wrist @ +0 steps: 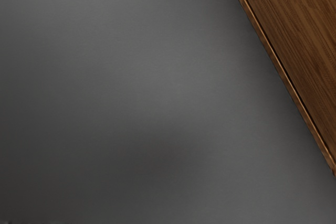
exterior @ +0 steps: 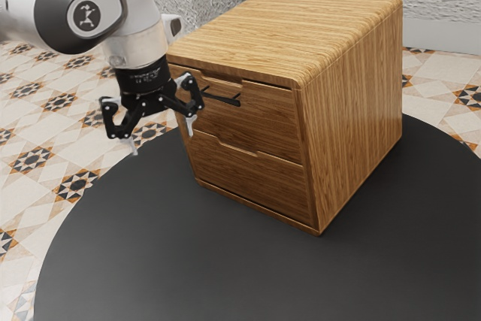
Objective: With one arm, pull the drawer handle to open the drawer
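Standing on the black table [exterior: 225, 261], the wooden cabinet [exterior: 316, 43] carries its upper drawer [exterior: 259, 122] flush in the cabinet front. The gripper [exterior: 160, 131] hangs beside that front, fingers [exterior: 111, 119] spread apart, near the drawer handle [exterior: 222, 98].

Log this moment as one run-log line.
stage: pre-grasp | claw: open, beside handle | top drawer: shut | cabinet: on table

White arm [exterior: 139, 1] with black gripper [exterior: 161, 138]
A grey joint cap [exterior: 75, 14] carried a white logo [exterior: 85, 15]; black linked fingers [exterior: 113, 119] ended in pale tips
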